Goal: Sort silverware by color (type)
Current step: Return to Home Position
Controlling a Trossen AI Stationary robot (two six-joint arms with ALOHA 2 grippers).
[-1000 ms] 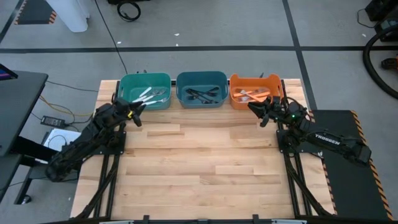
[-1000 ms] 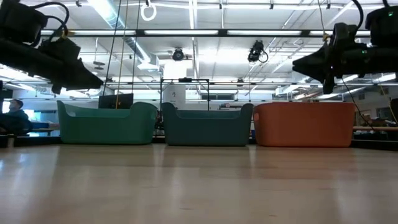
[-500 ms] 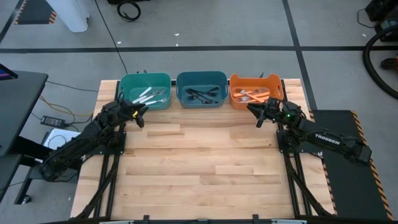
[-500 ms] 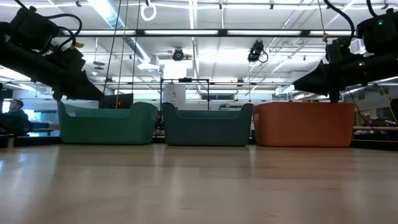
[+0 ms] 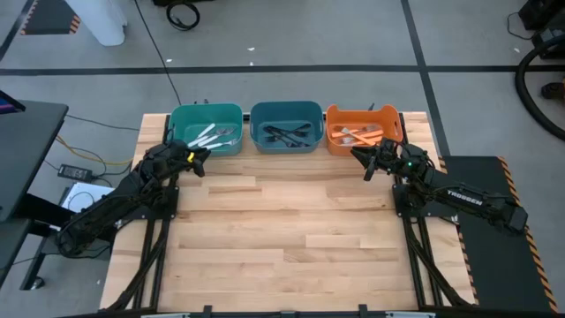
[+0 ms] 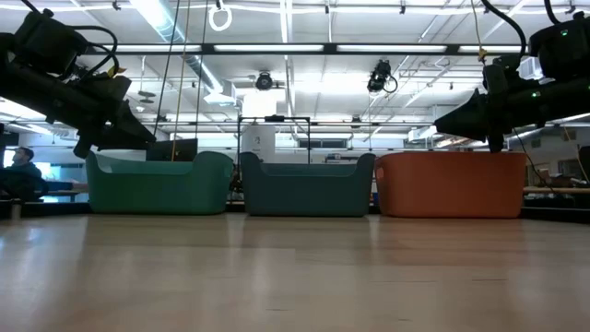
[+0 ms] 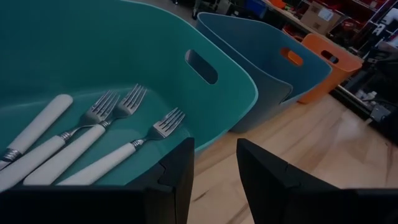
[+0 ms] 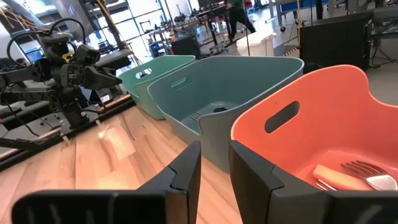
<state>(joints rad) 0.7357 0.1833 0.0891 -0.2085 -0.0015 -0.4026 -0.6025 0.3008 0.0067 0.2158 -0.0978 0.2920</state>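
left wrist view: three fork heads [image 7: 130,101] showing

A robotics lab or workshop: long ceiling strip lights [image 6: 277,48], exposed pipework [image 6: 195,66] overhead, grey concrete floor [image 5: 309,35] with trailing cables [image 5: 164,60], a wooden workbench [image 5: 282,230]

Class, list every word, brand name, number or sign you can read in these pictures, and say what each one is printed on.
"TROSSEN": white letters on the right arm, read from the high view.
Teal bin, blue bin, orange bin: no text on them.
Cardboard box in the room behind: its label is too blurred to read.
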